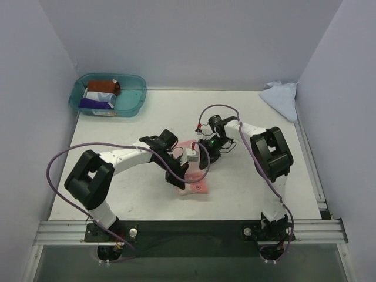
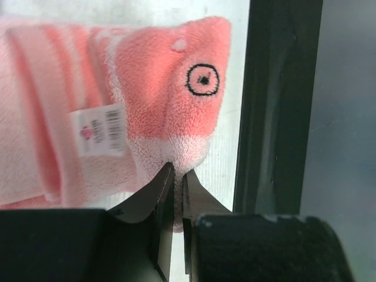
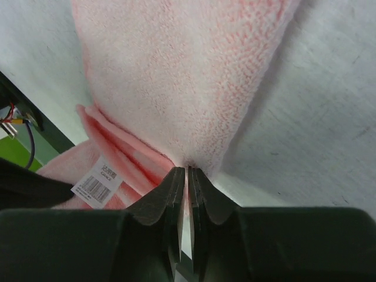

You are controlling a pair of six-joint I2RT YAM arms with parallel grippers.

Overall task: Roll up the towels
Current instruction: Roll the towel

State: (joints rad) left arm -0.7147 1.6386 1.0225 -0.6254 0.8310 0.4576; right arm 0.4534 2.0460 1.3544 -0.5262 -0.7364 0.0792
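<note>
Pink terry mid-table: the pink towel [image 1: 195,187] lies bunched between your arms, its long axis running near to far. Your left gripper [image 2: 178,173] is pinched tight on one hem from the left and your right gripper [image 3: 188,171] clamps a fold from the right, both nearly closed. Bare table [image 1: 135,200] opens on either side, but the near edge sits close. The blue towel [image 1: 281,97] waits far right, well apart.
</note>
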